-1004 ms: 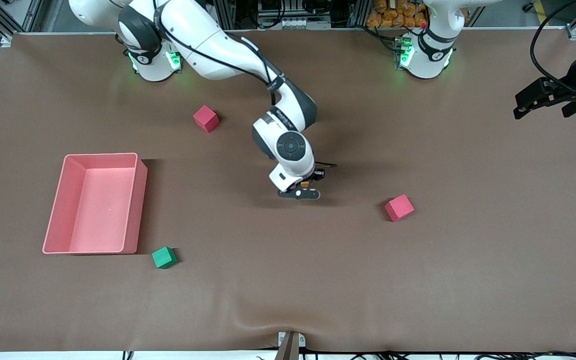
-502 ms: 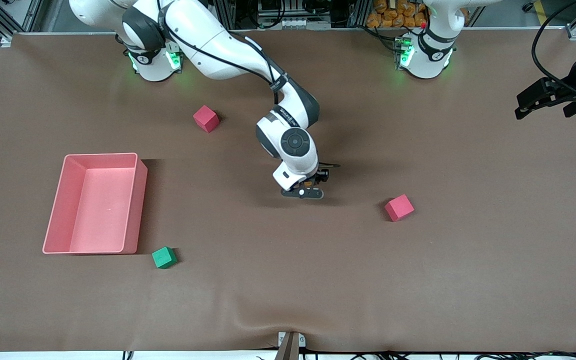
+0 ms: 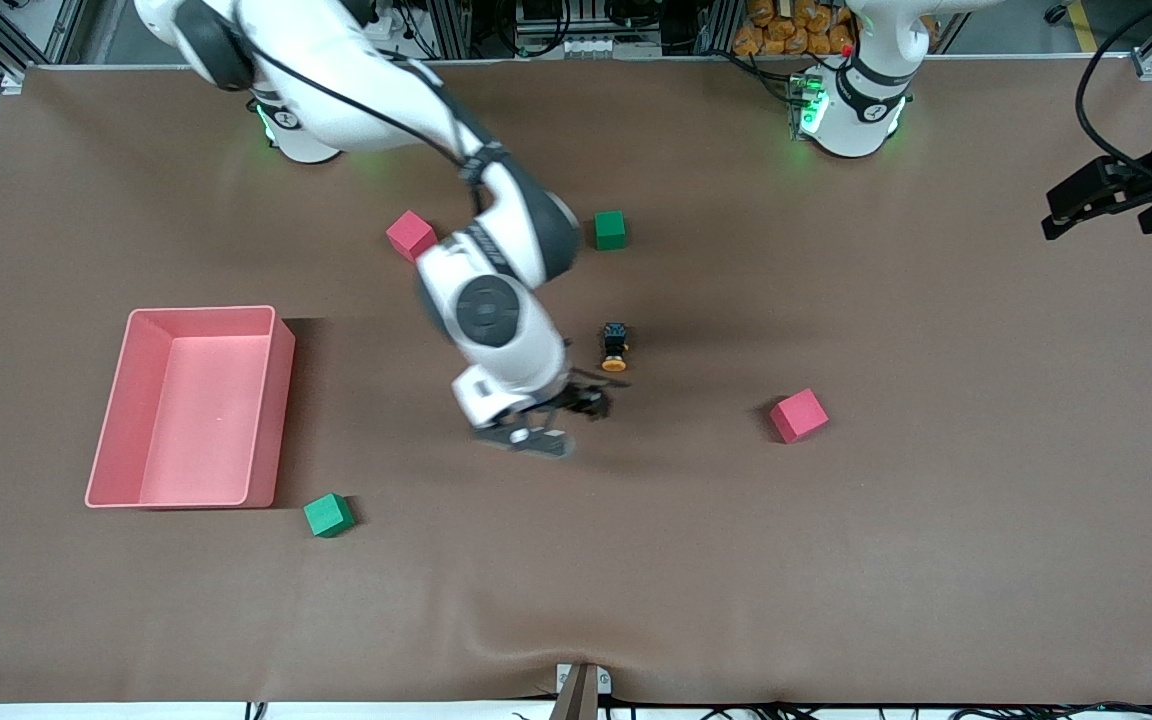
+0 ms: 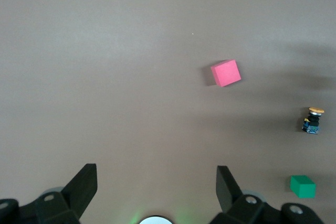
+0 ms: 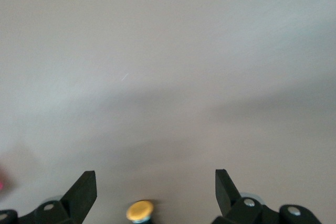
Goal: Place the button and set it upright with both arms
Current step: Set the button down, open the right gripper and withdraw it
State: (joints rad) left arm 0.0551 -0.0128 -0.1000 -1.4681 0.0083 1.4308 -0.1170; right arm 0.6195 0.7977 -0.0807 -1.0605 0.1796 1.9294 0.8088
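Mid-table, my right gripper (image 3: 564, 425) hangs with fingers apart, empty. Just beside it the button (image 3: 615, 346) lies on its side, orange cap toward the camera, so uprighting isn't done; next I need a regrip on its body. My left gripper (image 3: 1106, 205) waits, fingers spread, over the table's end. Brown mat (image 3: 836, 560); plenty of room.

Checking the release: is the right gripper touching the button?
Apart. In the right wrist view the button sits between the open fingers with bare table on both sides; the right gripper is clear of it in the front view.
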